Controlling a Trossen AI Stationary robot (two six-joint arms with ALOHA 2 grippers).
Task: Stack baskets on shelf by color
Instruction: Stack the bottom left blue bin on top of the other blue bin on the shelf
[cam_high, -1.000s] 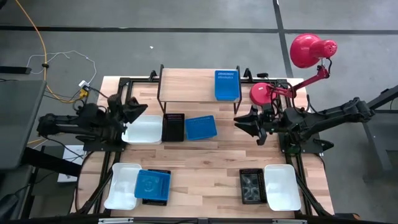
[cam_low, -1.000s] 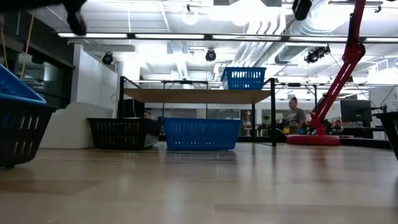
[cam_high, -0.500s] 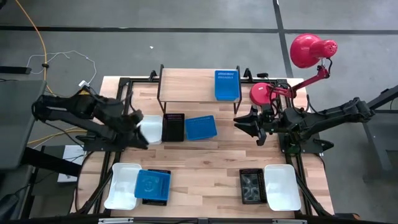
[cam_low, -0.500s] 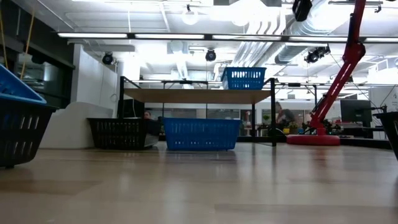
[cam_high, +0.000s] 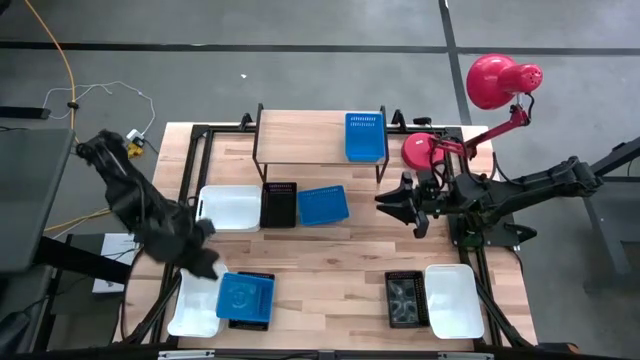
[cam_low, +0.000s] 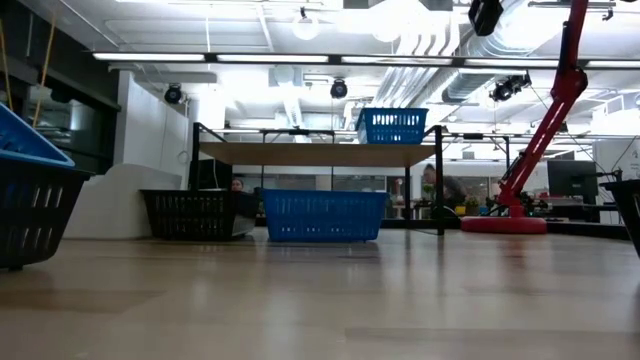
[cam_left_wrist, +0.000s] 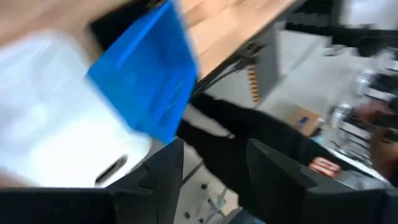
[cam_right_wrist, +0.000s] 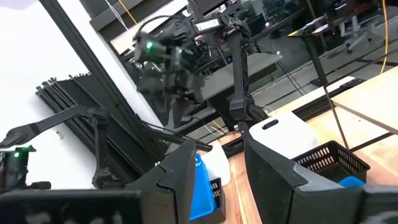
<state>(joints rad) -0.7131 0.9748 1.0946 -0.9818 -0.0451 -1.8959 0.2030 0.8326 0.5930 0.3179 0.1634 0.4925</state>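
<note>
Motion-blurred left wrist view; black basket (cam_high: 250, 312) mostly under blue basket (cam_high: 245, 296)

Left arm reaches in from the far left edge, bent, running diagonally toward the near left of the tabletop. Left hand (cam_high: 203, 262) is held well above the near-left corner, fingers (cam_left_wrist: 163, 169) spread apart, nothing between them. Right arm comes in from the right side, stretched roughly level toward the middle. Right hand (cam_high: 392, 205) hangs right of centre, pointing left, fingers (cam_right_wrist: 178, 168) parted with a clear gap, empty. Only part of the right hand shows in the low view, at the top edge.
</note>
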